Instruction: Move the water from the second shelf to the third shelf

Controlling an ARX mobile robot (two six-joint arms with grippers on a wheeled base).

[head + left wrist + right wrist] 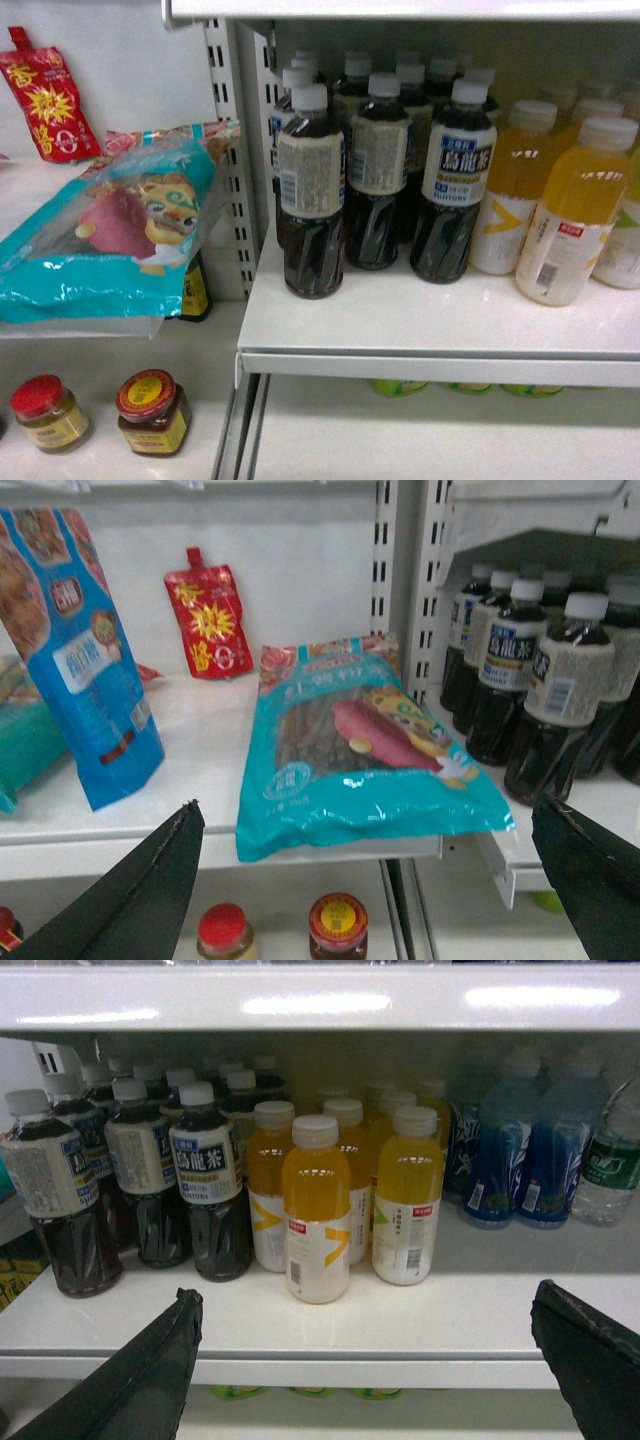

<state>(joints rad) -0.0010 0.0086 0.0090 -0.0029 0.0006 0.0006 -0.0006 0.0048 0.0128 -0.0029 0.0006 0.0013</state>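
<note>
Both grippers hang open and empty. Dark tea bottles [205, 1195] sit at nine o'clock, orange juice bottles [317, 1210] at centre, and the water bottles [610, 1165] at three o'clock, deep on the shelf [400, 1330]. Judging by that, the right gripper [365, 1360] should reach well right, squarely around one bottle's body.

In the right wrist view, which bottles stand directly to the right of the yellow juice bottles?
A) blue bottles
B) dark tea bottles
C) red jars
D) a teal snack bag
A: the blue bottles stand right of the yellow juice bottles, while the dark tea bottles are on their left.
</note>
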